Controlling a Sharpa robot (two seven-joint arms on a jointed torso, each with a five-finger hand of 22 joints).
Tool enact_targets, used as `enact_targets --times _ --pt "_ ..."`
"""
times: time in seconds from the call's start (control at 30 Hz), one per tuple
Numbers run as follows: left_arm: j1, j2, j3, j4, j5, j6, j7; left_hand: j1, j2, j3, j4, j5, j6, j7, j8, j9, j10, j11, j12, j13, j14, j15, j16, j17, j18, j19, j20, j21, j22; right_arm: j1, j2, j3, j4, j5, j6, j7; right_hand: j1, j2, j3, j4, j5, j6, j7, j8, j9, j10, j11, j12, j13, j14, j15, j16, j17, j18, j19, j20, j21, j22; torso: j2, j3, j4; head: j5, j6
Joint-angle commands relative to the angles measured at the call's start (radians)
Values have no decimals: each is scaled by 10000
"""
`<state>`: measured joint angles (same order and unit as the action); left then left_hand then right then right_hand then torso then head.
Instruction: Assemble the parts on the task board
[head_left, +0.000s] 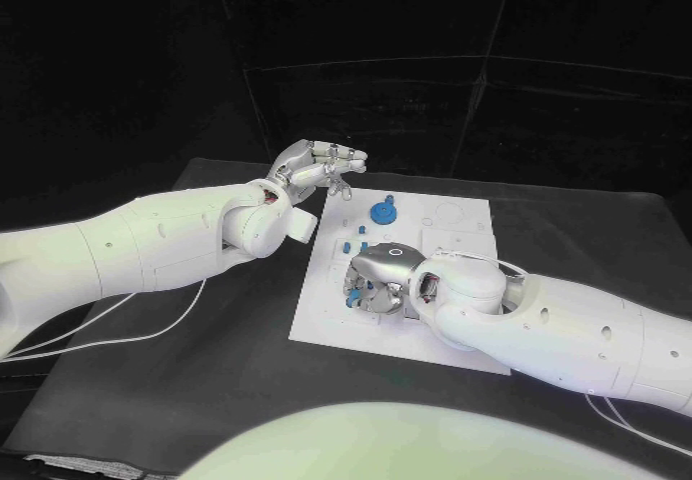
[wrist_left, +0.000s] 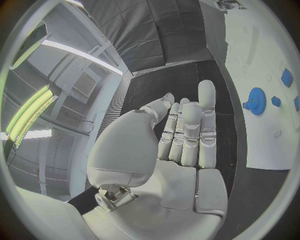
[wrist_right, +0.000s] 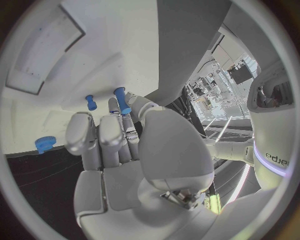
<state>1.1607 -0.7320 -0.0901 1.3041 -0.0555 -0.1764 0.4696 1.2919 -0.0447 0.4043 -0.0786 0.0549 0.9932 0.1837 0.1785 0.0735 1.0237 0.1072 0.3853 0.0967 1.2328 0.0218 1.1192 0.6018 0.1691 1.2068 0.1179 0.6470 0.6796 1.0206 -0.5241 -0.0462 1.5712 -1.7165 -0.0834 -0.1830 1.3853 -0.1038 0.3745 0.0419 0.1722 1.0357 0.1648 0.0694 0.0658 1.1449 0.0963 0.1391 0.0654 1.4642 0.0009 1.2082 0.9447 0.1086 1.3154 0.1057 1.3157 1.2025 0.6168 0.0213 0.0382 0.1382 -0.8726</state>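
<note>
The white task board (head_left: 326, 320) lies in the middle of the black table. A blue gear (head_left: 384, 211) stands near its far edge, with two small blue pegs (head_left: 355, 246) a little nearer. My right hand (head_left: 381, 284) reaches down onto the board's middle. In the right wrist view its fingertips (wrist_right: 113, 106) pinch a blue peg (wrist_right: 122, 100), beside a second peg (wrist_right: 91, 102) standing in the board (wrist_right: 62, 90) and the gear (wrist_right: 44, 144). My left hand (head_left: 320, 166) hovers over the board's far left corner and holds nothing. Its fingers (wrist_left: 187, 130) are stretched out, with the gear (wrist_left: 256, 100) beyond.
White cables (head_left: 144, 322) run across the table (head_left: 216, 390) under my left arm. The board has shallow recesses, one rectangular (wrist_right: 44, 55), and further small blue pieces (wrist_left: 287, 77) beside the gear. My right forearm crosses the board's right edge.
</note>
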Motion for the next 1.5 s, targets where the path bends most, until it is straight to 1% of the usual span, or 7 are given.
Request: enact_targets --times 0.03,0.43,0.67,0.93,1.2,1.33,1.5 --pt "14 -1 10 25 32 105 52 44 20 -49 12 38 -63 -20 58 -7 -96 -5 28 16 -49 -7 -57 -10 139 -7 19 -61 -11 10 28 1 -8 -8 82 -18 -51 -61 -66 -25 57 -84 13 -54 -1 -124 1 -48 -10 85 85 46 -25 -184 -15 89 23 -24 7 5 -10 -8 0" --pt "15 -2 10 19 32 118 41 44 20 -49 12 38 -63 -20 58 -7 -96 -5 28 16 -49 -7 -57 -10 139 -7 19 -61 -11 9 17 -5 24 175 -600 184 -236 -297 -624 -15 99 -876 107 -56 -3 -1351 197 -134 14 -201 263 -281 -632 -15 -584 260 -521 -726 9 4 -6 -12 0" --pt "14 -6 10 11 32 129 35 44 20 -49 12 38 -63 -20 58 -7 -96 -5 28 16 -49 -7 -57 -10 139 -7 19 -61 -11 1 -186 -5 226 547 -1649 587 -357 -332 -1677 68 108 -1659 89 -43 8 -2278 258 185 51 -522 318 -768 -1428 176 -1213 316 -1242 -1605 4 12 -11 -15 0" --pt "3 -33 9 10 32 147 31 44 20 -49 12 38 -63 -20 58 -7 -96 -5 28 16 -49 -7 -57 -10 139 -7 19 -61 -11 12 -967 14 843 1179 -2921 1133 -297 -134 -2846 253 502 -1828 126 8 38 -2618 245 1016 120 -592 315 -858 -1689 212 -1288 325 -1463 -1822 -22 1 -22 -126 0" --pt "-26 -111 7 30 32 133 32 44 20 -49 12 38 -63 -20 58 -7 -96 -5 28 16 -49 -7 -57 -10 139 -7 19 -61 -11 300 -2392 197 1748 3283 -3920 1228 -112 304 -3210 366 716 -1123 242 347 151 -1291 160 2217 344 -248 242 -416 -1102 59 -700 275 -943 -1146 -9 7 -57 -367 0" --pt "-46 -155 6 43 32 119 40 44 20 -49 12 38 -63 -20 58 -7 -96 -5 28 16 -49 -7 -57 -10 139 -7 19 -61 -11 509 -3427 257 2268 4380 -3924 854 -289 340 -3453 596 799 -1235 44 377 108 79 -140 3183 790 26 11 76 -396 -114 -84 87 -292 -339 -26 6 -148 -516 0" --pt "-67 -179 6 62 32 112 44 38 21 -71 9 37 -83 -16 75 -7 -124 -1 61 15 -60 -3 -58 -43 138 -2 22 -77 -27 582 -4318 272 2611 4734 -3463 219 -578 328 -3912 1031 885 -1048 -202 842 210 660 -402 4358 1670 212 -211 566 319 -272 395 -143 255 361 -33 20 -263 -799 0"
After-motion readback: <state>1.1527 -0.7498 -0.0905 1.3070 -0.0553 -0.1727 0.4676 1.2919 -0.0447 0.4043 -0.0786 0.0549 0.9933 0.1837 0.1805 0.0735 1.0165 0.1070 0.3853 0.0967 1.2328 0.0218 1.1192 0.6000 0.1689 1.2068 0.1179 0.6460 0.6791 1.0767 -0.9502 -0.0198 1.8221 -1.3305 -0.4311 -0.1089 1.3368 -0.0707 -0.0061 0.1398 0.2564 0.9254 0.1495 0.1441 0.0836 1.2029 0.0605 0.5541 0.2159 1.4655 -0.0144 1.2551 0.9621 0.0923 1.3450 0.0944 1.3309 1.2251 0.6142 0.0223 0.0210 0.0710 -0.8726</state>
